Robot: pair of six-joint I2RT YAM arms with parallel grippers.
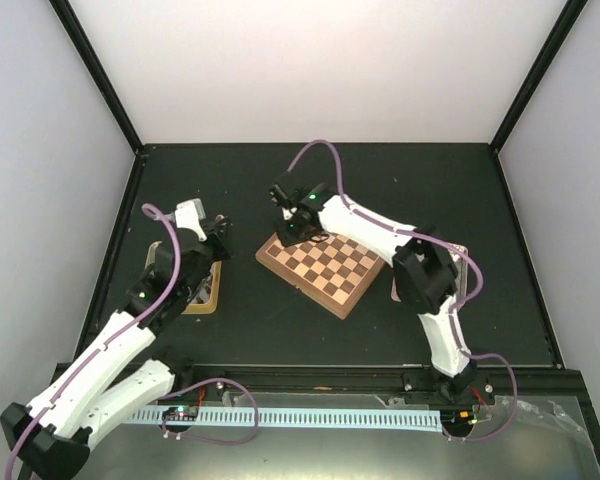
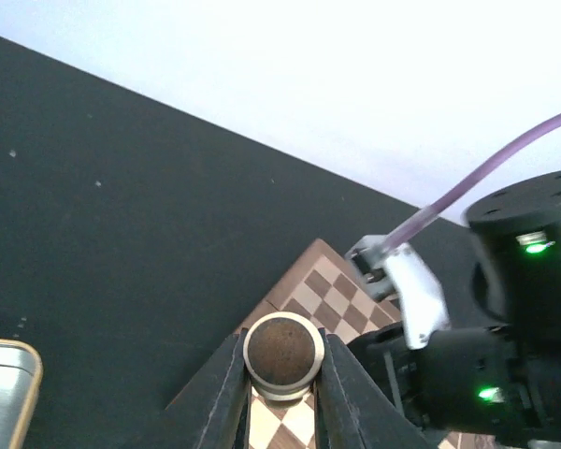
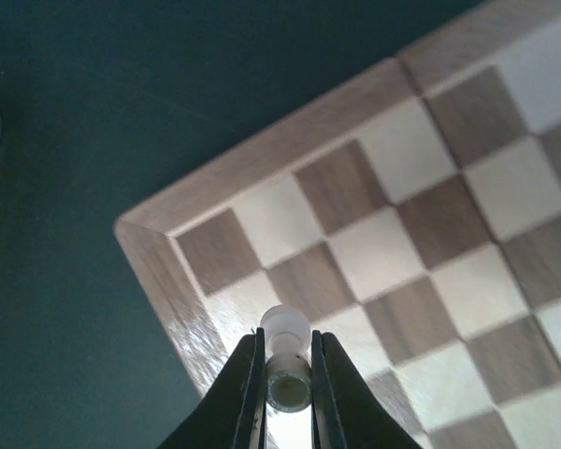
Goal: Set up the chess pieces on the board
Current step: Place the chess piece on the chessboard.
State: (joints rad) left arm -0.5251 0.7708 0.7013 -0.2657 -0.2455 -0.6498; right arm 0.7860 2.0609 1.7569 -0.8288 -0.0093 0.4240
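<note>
Over the board's point(image 3: 262, 154) corner squares the right tool point(image 3: 286, 360) pinches a pale piece point(image 3: 285, 325), head toward 12 o'clock, while the left tool point(image 2: 282, 369), farther off with the board at its 3 o'clock from above, clamps a dark piece point(image 2: 282, 342).

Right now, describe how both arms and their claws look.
The left arm and right arm have white shells with black joints. A purple cable loops along each; green lights glow on some joints. The left claw and right claw each have two slim black tapering fingers.
</note>
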